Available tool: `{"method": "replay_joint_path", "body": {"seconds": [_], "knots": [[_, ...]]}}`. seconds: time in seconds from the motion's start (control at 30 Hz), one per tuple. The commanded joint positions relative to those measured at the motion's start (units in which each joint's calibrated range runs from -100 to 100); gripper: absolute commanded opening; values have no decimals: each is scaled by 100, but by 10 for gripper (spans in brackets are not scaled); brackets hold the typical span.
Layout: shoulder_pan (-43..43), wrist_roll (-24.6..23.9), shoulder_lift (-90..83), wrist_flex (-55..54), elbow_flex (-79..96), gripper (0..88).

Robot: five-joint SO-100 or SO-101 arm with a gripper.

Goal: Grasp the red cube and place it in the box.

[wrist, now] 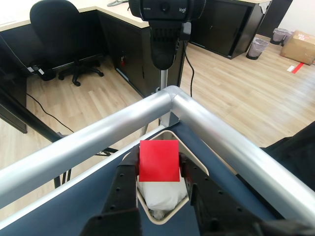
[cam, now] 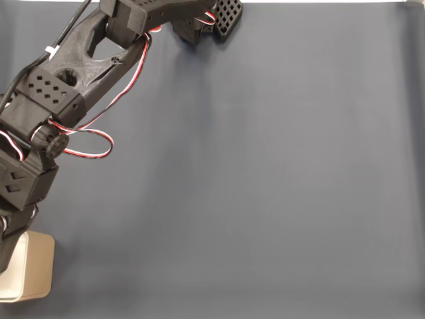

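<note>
Red and matte, the red cube [wrist: 158, 161] sits clamped between the black fingers [wrist: 125, 184] of the gripper [wrist: 158, 183] in the wrist view, raised directly above the box [wrist: 197, 169], whose white interior shows beneath it. In the fixed view the box [cam: 33, 272] stands at the dark mat's [cam: 265, 186] lower left corner under the arm [cam: 60, 93].

Fixed view: dark blue-grey mat [cam: 265, 186] covers the table. Wrist view: aluminium tube frame [wrist: 172, 101] forms a corner at the table edge, Logitech webcam [wrist: 165, 10] on a stand just behind it. Background: black office chair [wrist: 56, 22], dark desks, light wood floor [wrist: 236, 93], wastebasket [wrist: 257, 47], cardboard box [wrist: 299, 46] far right.
</note>
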Motion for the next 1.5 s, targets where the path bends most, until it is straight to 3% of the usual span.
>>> {"method": "replay_joint_path", "body": {"seconds": [0.0, 0.5, 0.57, 0.73, 0.9, 1.47], "knots": [[-63, 44, -127, -148, -341, 12], [-21, 49, -196, -148, -341, 32], [-7, 39, -213, -148, -341, 82], [50, 49, -257, -115, -323, 315], [86, 127, -274, -98, -323, 403], [93, 112, -283, -107, -332, 442]]}}
